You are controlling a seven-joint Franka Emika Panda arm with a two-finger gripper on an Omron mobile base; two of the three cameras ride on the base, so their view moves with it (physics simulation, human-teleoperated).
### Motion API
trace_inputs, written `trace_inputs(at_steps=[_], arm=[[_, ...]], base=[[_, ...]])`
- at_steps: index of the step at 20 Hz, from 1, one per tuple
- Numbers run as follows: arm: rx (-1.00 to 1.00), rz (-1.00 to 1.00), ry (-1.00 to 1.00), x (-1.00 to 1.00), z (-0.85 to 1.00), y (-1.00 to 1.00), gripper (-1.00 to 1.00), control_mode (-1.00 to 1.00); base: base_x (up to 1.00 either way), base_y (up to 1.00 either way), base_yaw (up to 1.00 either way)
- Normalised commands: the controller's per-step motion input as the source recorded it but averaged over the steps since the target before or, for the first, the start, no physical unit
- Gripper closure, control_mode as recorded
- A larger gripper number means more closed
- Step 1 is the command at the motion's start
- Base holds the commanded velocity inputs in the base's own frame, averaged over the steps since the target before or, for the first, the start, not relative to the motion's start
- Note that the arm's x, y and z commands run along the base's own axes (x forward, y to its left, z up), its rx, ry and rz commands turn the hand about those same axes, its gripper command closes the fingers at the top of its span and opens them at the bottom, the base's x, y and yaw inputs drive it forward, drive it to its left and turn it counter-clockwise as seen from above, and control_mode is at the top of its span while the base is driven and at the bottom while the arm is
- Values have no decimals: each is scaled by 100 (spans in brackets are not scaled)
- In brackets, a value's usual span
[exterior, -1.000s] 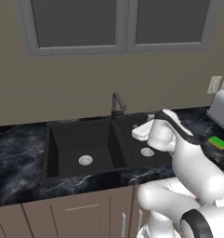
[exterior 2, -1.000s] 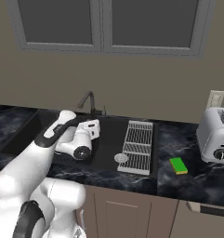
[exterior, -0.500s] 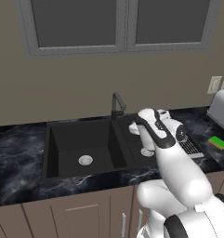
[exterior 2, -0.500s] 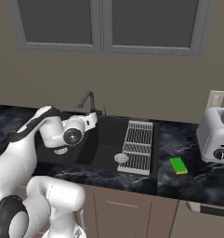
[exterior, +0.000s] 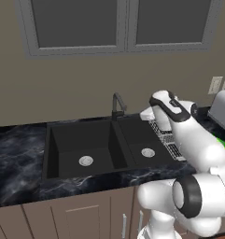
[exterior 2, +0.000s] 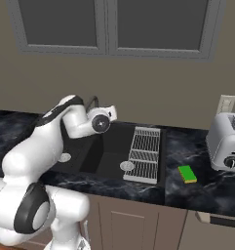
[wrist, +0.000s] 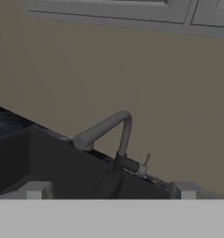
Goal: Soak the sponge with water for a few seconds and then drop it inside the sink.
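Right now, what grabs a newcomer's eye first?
The white arm arched over the black double sink, its claw open and facing the faucet. Then the bright green sponge, lying on the dark counter between the drying rack and the toaster.

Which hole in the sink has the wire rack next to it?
The right-hand basin of the sink. The wire rack lies along its right edge, while the left basin has just black counter beside it.

We see the white arm [exterior: 188,135] raised over the black double sink [exterior: 104,149], its faucet [exterior: 116,105] dry, beneath the window [exterior: 118,23].
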Motion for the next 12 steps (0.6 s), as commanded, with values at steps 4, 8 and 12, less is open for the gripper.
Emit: trace_inputs(at_steps=[4, 8, 12], arm=[[3, 12, -3, 8, -8, -19, -100, -100], [5, 13, -8, 0, -13, -2, -100, -100], [7, 15, -10, 0, -9, -2, -100, -100]], base=[[0, 0, 0], [0, 0, 0], [0, 0, 0]])
